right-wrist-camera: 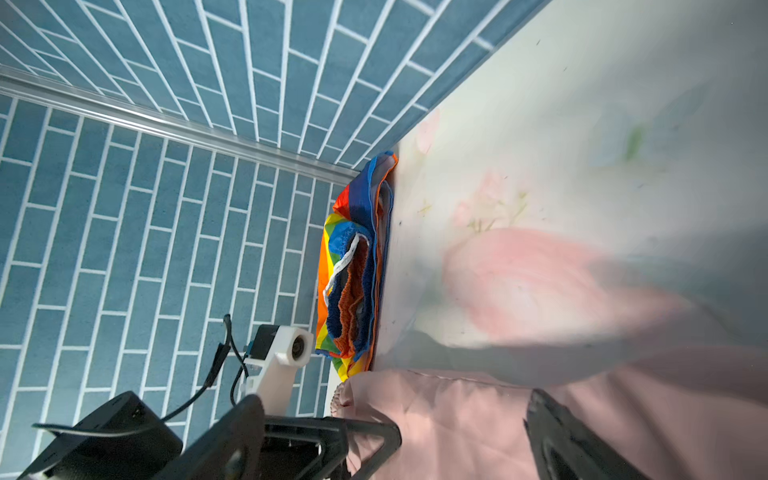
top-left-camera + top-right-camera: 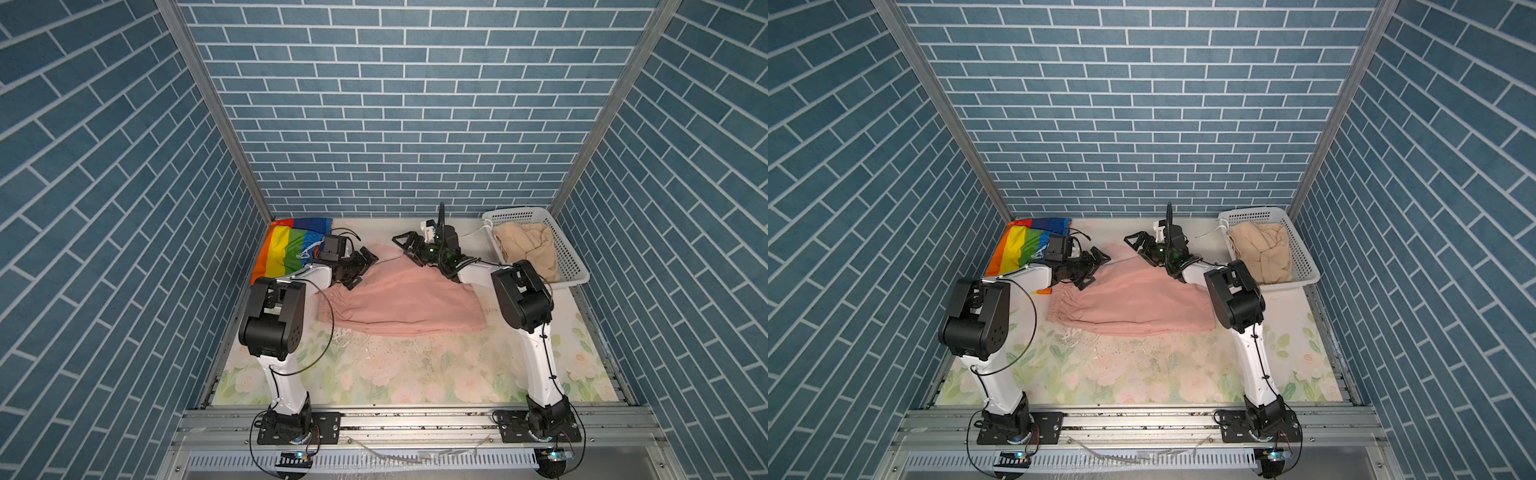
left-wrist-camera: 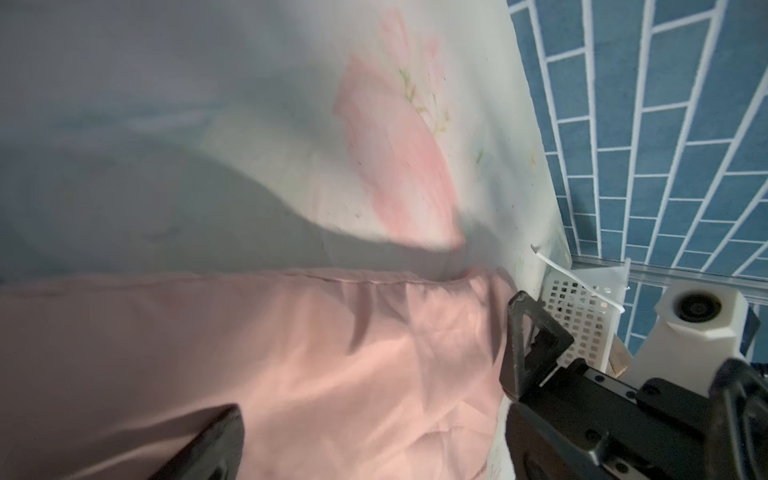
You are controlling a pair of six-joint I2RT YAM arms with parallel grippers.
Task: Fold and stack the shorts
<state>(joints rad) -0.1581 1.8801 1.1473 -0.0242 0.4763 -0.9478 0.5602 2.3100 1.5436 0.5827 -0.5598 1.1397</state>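
Observation:
Pink shorts (image 2: 399,299) (image 2: 1133,299) lie spread flat mid-table, gathered waist to the left. Rainbow-striped shorts (image 2: 291,249) (image 2: 1021,247) lie folded in the back left corner, also in the right wrist view (image 1: 353,270). Beige shorts (image 2: 528,245) (image 2: 1262,249) sit bunched in the basket. My left gripper (image 2: 360,270) (image 2: 1092,270) (image 3: 374,453) is open over the pink shorts' (image 3: 291,353) far left edge. My right gripper (image 2: 409,249) (image 2: 1141,249) (image 1: 399,453) is open over their (image 1: 457,415) far edge, facing the left one. Neither holds cloth.
A white perforated basket (image 2: 515,212) (image 2: 1254,212) (image 3: 582,311) stands at the back right corner. Blue brick-pattern walls close in the back and both sides. The table (image 2: 415,374) has a floral cover. The two grippers are close together near the back.

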